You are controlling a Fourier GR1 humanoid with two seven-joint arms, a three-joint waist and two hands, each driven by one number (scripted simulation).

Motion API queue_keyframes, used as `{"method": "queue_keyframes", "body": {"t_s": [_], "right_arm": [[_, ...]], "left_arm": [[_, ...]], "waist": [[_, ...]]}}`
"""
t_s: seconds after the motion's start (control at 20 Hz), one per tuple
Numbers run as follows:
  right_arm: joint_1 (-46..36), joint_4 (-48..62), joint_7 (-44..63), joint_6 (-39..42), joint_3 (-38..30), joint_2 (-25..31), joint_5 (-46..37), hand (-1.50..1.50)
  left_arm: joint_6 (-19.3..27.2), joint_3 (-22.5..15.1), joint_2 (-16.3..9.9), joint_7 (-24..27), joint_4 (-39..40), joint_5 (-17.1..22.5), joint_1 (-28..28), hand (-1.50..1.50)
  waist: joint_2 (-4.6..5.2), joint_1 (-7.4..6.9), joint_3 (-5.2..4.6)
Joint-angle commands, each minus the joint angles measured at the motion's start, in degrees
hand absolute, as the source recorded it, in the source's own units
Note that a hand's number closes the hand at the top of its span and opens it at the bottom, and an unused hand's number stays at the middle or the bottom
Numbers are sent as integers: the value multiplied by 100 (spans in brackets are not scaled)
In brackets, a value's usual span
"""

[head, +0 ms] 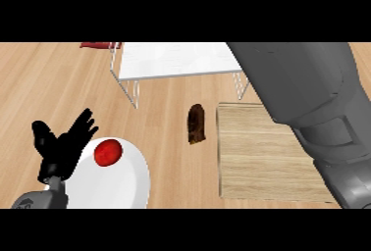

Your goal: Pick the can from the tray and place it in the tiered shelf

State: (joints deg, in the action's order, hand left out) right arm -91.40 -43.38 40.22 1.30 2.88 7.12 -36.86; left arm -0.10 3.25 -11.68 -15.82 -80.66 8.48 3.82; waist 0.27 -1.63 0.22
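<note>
Left hand (62, 142) of the humanoid robot stands at the lower left of the head view, its black fingers straight and spread apart, pointing up and holding nothing, resting beside the left rim of a white plate (127, 188). On that plate, near its upper left edge and close to the fingers, lies a round red object (108, 152). At right, a large grey forearm (311, 103) slants across the view from the top toward the lower right corner; the hand at its end does not show, so whether its fingers are apart or together cannot be told. The arm covers the right part of a pale wooden tray (261, 157), a flat rectangular board lying on the wooden counter (43, 83); the visible part of the tray carries no can, and no can shows anywhere else in the view, the arm hiding much of the right side. Just left of the tray's upper corner, apart from it, lies a dark brown elongated object (196, 123) on the counter. Above, at top centre, stands the tiered shelf (174, 61), a white flat top on thin white wire legs, its right end running behind the arm. A small dark red thing (98, 45) peeks out at the shelf's upper left edge; what it is cannot be made out.
</note>
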Motion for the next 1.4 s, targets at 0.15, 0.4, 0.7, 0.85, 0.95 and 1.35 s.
{"method": "queue_keyframes", "body": {"t_s": [0.15,0.4,0.7,0.85,0.95,1.35], "right_arm": [[-292,1043,-681,-437,-109,14,-246,150],[-224,1394,-1240,-866,-301,0,-236,150],[-434,1787,-1539,-932,-407,-94,-240,150],[-350,2009,-1835,-987,-483,44,-243,150],[-790,2138,-1605,-446,-349,154,-366,150],[-606,2073,-1422,-1881,-1247,37,218,-150]], "left_arm": [[-93,68,97,296,909,-49,225,0],[37,83,31,-282,300,-8,173,0],[206,-72,228,-21,469,-285,160,0],[-200,53,25,52,353,-36,-194,0],[-69,66,91,50,555,-108,86,0],[53,-72,220,-151,277,-193,-3,0]], "waist": [[74,6,-40],[33,-19,-28],[32,2,-30],[41,-55,-31],[36,-6,-34],[47,-49,-28]]}}
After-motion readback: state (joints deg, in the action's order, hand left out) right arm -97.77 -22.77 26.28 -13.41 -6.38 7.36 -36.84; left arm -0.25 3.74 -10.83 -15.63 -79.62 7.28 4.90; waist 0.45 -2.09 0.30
